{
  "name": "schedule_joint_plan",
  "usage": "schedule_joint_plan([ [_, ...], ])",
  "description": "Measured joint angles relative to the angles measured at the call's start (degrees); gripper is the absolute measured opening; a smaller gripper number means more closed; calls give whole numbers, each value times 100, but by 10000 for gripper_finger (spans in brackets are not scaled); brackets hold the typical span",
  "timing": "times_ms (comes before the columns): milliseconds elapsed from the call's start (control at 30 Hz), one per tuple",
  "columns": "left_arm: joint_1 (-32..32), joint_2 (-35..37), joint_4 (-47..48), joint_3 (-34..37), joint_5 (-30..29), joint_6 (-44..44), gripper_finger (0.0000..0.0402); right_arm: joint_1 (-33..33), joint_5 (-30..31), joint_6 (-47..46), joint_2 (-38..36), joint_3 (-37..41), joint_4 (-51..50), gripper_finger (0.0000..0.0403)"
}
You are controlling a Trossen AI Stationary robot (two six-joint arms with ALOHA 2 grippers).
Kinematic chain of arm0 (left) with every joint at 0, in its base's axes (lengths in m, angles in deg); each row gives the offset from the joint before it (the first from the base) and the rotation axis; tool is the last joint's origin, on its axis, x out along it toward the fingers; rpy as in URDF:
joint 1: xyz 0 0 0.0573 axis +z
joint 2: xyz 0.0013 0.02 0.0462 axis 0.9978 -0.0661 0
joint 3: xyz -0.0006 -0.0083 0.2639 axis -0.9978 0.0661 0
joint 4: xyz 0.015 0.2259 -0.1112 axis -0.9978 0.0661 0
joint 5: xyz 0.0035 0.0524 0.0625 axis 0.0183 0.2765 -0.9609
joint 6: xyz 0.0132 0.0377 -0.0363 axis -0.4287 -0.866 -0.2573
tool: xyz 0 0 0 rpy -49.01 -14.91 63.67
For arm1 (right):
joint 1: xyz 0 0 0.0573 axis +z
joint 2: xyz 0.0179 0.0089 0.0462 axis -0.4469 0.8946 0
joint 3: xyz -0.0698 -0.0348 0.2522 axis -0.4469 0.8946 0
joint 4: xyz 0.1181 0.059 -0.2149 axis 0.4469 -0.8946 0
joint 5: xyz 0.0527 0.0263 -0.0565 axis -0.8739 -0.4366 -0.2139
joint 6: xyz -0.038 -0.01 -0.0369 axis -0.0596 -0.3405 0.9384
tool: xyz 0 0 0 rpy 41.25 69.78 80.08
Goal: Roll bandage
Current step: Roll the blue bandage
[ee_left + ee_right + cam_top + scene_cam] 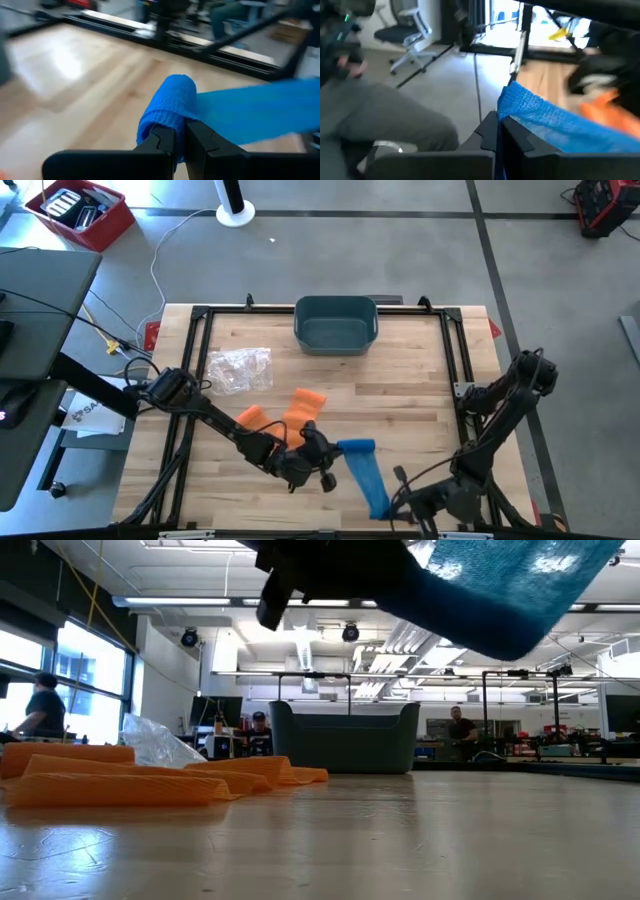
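Note:
A blue bandage [366, 477] hangs above the table's near edge, stretched between my two grippers. My left gripper [336, 452] is shut on its rolled far end [172, 97]. My right gripper [393, 503], by the near edge, is shut on its other end [517, 102]. In the low view the blue bandage [510, 585] hangs well above the tabletop. Two orange bandages [290, 415] lie flat on the wood to the left of my left gripper. My left gripper pinches the bandage's rolled end [165, 120] between its two fingers, coming nearly level from the table's left. The wound part wraps over the fingertips [162, 137], and the strip [260, 112] runs off sideways, clear of the table. My right gripper pinches the strip's other end [512, 112] between its two fingers, roughly level, with the edge folded over the fingertips [492, 130]. From there the band [580, 132] runs fairly straight toward my left gripper, lifted clear of the table.
A teal bin [335, 323] stands at the middle of the far edge. A crumpled clear plastic bag [238, 370] lies at the left. A black frame rail [455, 345] borders the tabletop. Bare wood [410, 400] lies between the bin and the bandage.

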Motion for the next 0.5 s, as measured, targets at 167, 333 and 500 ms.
schedule_joint_plan([
  [167,-64,-179,-504,2,595,-308,12,-207,385,-119,-601,0,-436,0],
  [333,-154,-284,-1138,7,1142,-628,12,-358,879,-703,-1173,0,-1479,0],
  [500,-221,-288,-1660,7,1848,-911,12,-715,861,-1247,-1344,0,-2304,0],
])
